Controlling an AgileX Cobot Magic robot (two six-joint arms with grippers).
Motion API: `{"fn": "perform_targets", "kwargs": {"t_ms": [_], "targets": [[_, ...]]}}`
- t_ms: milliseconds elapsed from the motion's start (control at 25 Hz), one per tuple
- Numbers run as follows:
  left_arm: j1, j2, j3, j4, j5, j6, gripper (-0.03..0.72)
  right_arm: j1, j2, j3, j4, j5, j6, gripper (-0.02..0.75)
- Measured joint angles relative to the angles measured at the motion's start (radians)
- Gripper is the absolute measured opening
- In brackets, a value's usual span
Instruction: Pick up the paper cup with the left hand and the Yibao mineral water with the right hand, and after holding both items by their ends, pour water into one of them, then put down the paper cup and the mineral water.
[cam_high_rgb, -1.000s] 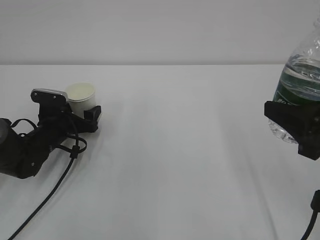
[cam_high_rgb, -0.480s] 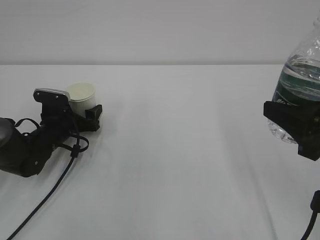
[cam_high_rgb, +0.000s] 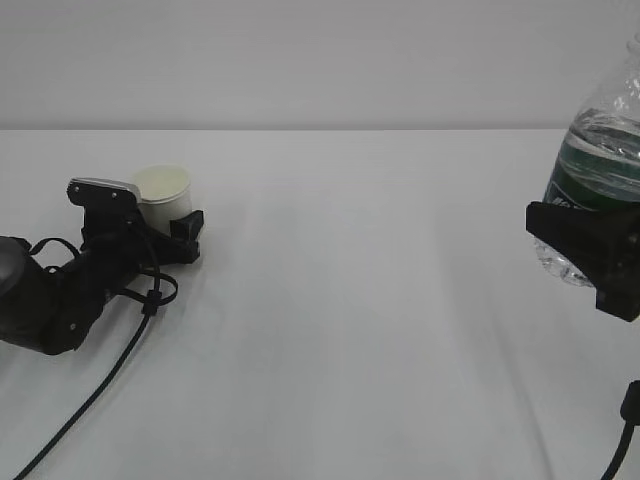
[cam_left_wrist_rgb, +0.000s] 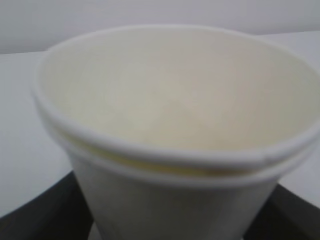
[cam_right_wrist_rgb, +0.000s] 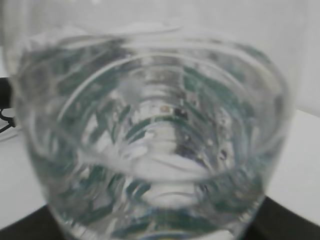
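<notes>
The white paper cup (cam_high_rgb: 163, 192) stands upright on the table at the left, its cream inside empty. My left gripper (cam_high_rgb: 167, 226) lies low on the table with its fingers (cam_high_rgb: 190, 224) on both sides of the cup's lower half. In the left wrist view the cup (cam_left_wrist_rgb: 170, 100) fills the frame, and black fingers (cam_left_wrist_rgb: 30, 220) press at both lower corners. My right gripper (cam_high_rgb: 585, 250) is shut on the lower body of the Yibao mineral water bottle (cam_high_rgb: 600, 150) and holds it upright above the table at the right edge. The bottle (cam_right_wrist_rgb: 150, 135) also fills the right wrist view, with water inside.
The white table (cam_high_rgb: 360, 300) stretches between the two arms, under a plain pale wall. The left arm's black cable (cam_high_rgb: 100, 385) trails across the table toward the front left corner. The right arm's cable (cam_high_rgb: 628, 420) hangs at the right edge.
My left gripper has shifted slightly right around the cup, mostly in the first half second. The cup, the bottle and the right arm have not moved.
</notes>
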Motion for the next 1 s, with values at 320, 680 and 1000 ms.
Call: {"fn": "perform_targets", "kwargs": {"t_ms": [320, 680, 1000], "targets": [[0.0, 0.0, 0.0, 0.0, 0.0, 0.0, 0.517, 0.0, 0.0, 0.0, 0.0, 0.0, 0.0, 0.417], [0.0, 0.0, 0.0, 0.002, 0.0, 0.0, 0.508, 0.0, 0.0, 0.0, 0.0, 0.0, 0.002, 0.417], [0.0, -0.068, 0.013, 0.024, 0.017, 0.0, 0.48, 0.0, 0.0, 0.0, -0.002, 0.0, 0.002, 0.417]]}}
